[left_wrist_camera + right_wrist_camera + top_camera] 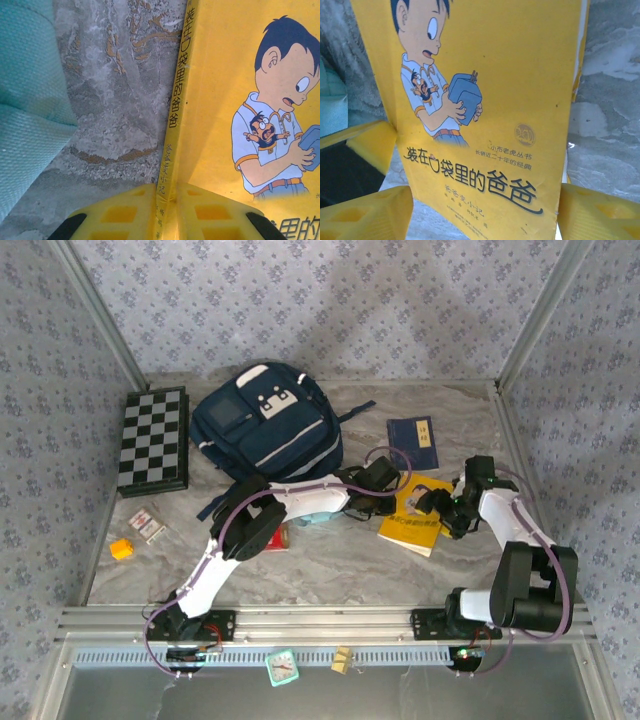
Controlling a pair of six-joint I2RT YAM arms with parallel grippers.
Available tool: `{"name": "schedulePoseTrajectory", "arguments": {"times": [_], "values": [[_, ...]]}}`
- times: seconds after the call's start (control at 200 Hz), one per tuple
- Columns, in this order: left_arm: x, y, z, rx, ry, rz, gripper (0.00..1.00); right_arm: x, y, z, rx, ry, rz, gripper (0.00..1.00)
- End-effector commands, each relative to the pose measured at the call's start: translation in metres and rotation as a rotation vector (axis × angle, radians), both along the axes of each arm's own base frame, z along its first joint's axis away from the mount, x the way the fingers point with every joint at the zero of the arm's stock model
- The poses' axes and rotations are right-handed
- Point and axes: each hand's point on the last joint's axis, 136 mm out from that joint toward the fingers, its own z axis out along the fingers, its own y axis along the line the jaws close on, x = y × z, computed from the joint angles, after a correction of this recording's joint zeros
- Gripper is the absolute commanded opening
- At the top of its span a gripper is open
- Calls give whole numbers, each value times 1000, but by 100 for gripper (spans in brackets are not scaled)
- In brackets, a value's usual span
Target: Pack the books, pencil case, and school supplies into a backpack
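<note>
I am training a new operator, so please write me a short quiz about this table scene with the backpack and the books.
1. True or false: the yellow book lies inside the backpack.
2. Which thing lies at the left edge of the table? A chequered board; B navy book; C pencil case.
3. Which gripper has its fingers on both sides of the yellow book's spine?
Key: 1 false, it lies on the table; 2 A; 3 the left gripper.

We note a black-and-white chequered board [153,438] lying at the far left of the grey marbled table [340,565], floral-papered walls [330,300] behind, and a small teal clock [283,667] below the near rail.
</note>
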Motion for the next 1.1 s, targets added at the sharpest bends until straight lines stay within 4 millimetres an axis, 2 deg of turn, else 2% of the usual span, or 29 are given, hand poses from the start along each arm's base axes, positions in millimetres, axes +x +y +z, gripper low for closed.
{"name": "schedulePoseTrajectory", "arguments": {"times": [0.0,0.165,0.355,0.755,0.97,1.094], "values": [[-2,7,-14,60,7,-9,19,0,6,17,38,-34,29,70],[-2,9,-13,63,4,-6,18,0,4,21,37,-56,31,58],[-3,6,-10,55,1,-12,18,4,13,23,100,-76,37,46],[-3,3,0,49,-14,-21,18,5,11,21,144,-79,17,12],[-4,-5,26,2,-25,-38,21,5,7,30,163,-113,-17,1],[-5,-1,55,-41,-46,-44,27,5,1,45,155,-151,-37,0]]}}
